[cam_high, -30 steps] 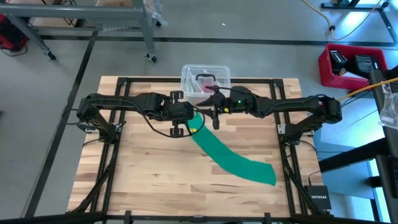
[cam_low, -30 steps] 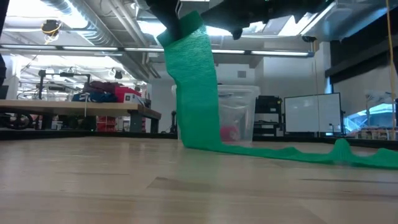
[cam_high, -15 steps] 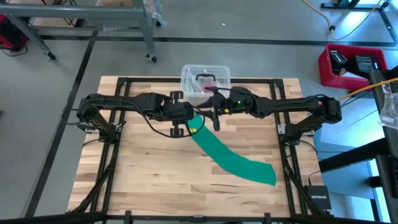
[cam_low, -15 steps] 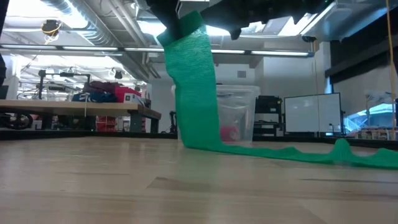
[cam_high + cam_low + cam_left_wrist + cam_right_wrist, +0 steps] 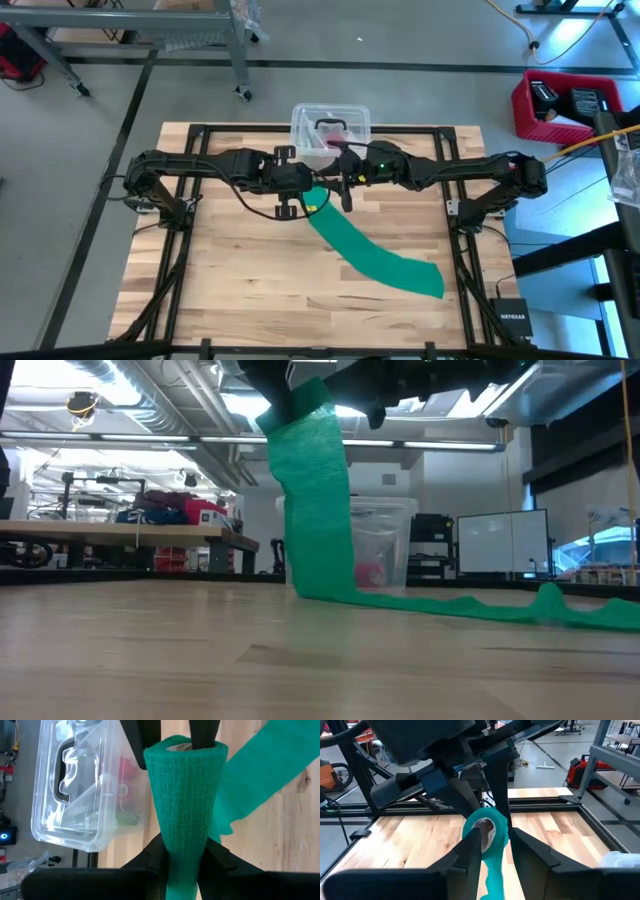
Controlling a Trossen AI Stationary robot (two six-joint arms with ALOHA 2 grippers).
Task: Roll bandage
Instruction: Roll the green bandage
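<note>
Your left gripper (image 5: pixel 303 197) and right gripper (image 5: pixel 345 190) meet above the middle of the wooden table (image 5: pixel 230 270). Your left fingers are closed on the rolled end of the green bandage (image 5: pixel 375 250), and your right fingers are part open around it. The rest of the bandage hangs down to the table and trails flat toward the right arm's side. A clear plastic tub (image 5: pixel 312 125) sits behind the grippers. A small black box (image 5: pixel 511 321) beside the table reads NETGEAR.
</note>
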